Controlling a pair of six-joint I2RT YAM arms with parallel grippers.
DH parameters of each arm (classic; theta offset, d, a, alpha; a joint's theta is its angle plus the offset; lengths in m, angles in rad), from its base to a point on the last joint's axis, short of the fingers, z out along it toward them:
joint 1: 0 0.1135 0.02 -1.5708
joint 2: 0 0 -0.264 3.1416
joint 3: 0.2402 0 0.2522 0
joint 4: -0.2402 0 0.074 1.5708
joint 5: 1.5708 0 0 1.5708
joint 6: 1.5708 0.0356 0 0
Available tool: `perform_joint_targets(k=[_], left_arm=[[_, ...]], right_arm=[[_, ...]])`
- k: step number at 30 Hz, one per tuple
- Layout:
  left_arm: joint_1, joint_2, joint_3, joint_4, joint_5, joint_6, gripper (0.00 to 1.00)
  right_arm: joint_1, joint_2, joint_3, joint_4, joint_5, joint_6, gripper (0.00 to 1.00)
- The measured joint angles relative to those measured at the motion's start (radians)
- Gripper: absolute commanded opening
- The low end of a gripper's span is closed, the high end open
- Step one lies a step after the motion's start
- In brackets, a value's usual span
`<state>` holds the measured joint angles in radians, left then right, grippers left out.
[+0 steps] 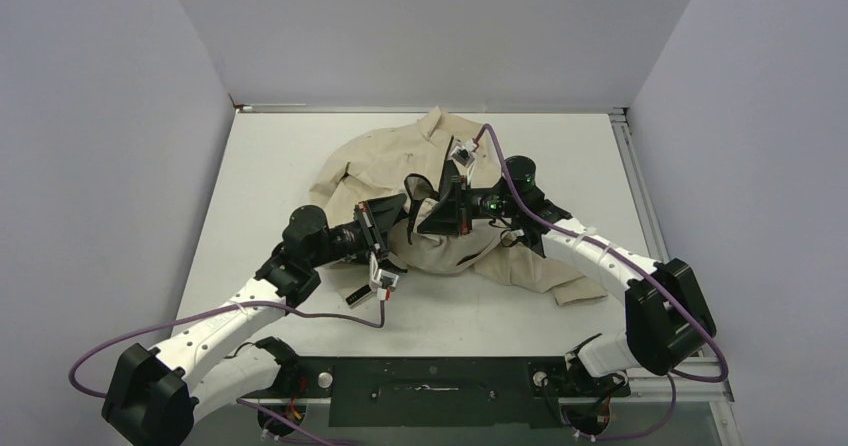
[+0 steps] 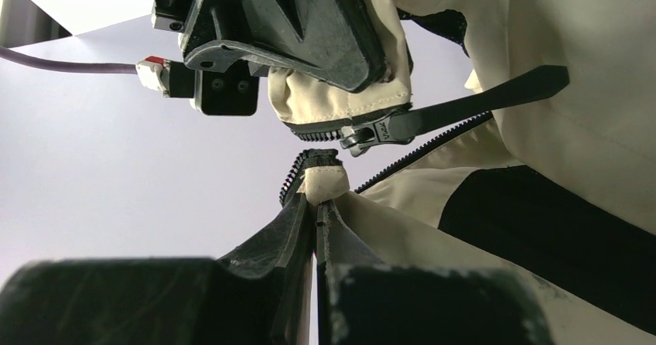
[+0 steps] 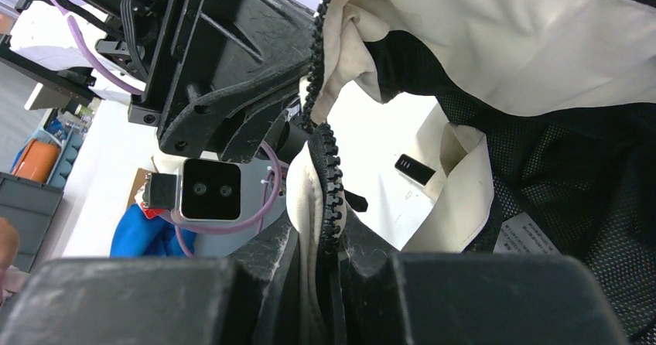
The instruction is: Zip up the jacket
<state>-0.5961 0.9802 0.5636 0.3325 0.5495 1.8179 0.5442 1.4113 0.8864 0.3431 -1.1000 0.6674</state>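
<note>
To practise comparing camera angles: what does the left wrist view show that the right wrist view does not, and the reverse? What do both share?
Only the left wrist view: the zipper slider. Only the right wrist view: the white care label and the mesh weave of the lining. Both: the cream jacket, its zipper teeth, and the left gripper and right gripper, each shut on a zipper edge.
</note>
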Motion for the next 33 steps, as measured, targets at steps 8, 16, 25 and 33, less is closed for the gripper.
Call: perform_joint_targets(k=[8, 16, 25, 33], left_arm=[[-0.001, 0.000, 0.000, -0.005, -0.004, 0.000, 0.00], [-0.001, 0.000, 0.000, -0.010, -0.004, 0.001, 0.00], [-0.001, -0.002, 0.000, -0.016, -0.004, 0.002, 0.00], [-0.001, -0.002, 0.000, -0.017, -0.005, 0.005, 0.00]], right_arm=[[0.000, 0.010, 0.000, 0.004, 0.000, 0.004, 0.05], [0.000, 0.010, 0.000, 0.018, 0.000, 0.023, 0.05], [-0.007, 0.010, 0.000, 0.035, 0.000, 0.038, 0.05], [-0.010, 0.010, 0.000, 0.053, 0.001, 0.054, 0.05]])
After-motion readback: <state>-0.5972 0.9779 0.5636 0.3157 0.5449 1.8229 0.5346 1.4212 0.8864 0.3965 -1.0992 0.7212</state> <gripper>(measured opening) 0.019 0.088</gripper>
